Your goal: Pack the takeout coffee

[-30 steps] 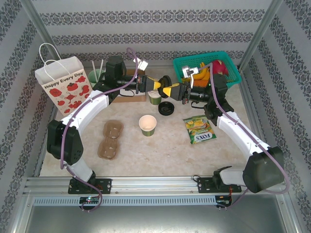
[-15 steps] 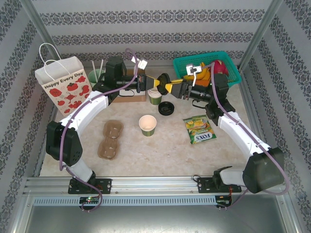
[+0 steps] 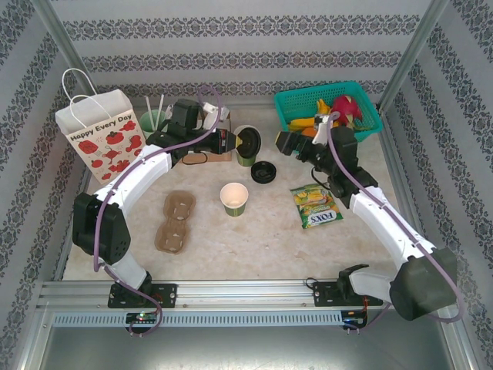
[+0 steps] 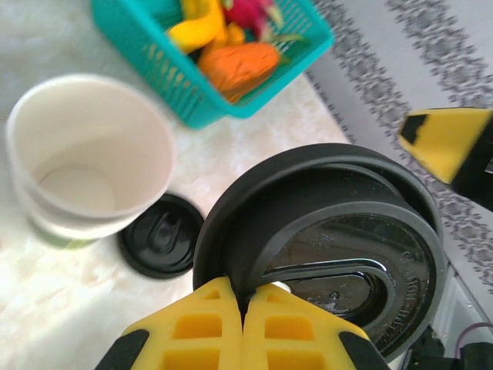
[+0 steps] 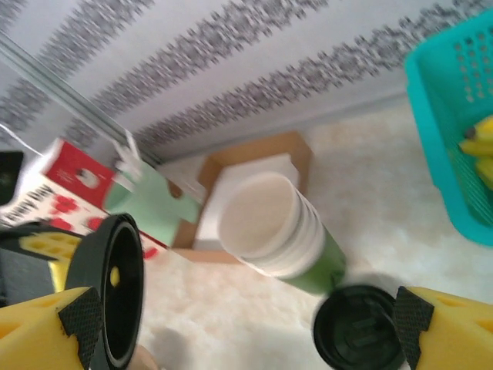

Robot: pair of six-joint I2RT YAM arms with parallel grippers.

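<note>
**Left hand**: clenched on the rim of the lid. The lid was held on edge, clear of the counter.

**Right hand**: released, with the fingers spread wide and nothing grasped. It was placed just past the lid from the left hand, apart from it.

**Cup**: set upright on the counter, open-topped, cream inside. It was found nearer the arm bases than both hands, well apart from each.

**Stack** of cups: stood just below the held lid, between the two hands.

**Spare lid**: laid flat on the counter just beside the stack, between the hands and the cup.

**Basket**: set behind the right hand, with fruit inside.

**Bag**: stood upright, well to the left of the left hand.

**Carriers**: laid flat, left of the cup.

**Packet**: laid flat, right of the cup.
</note>
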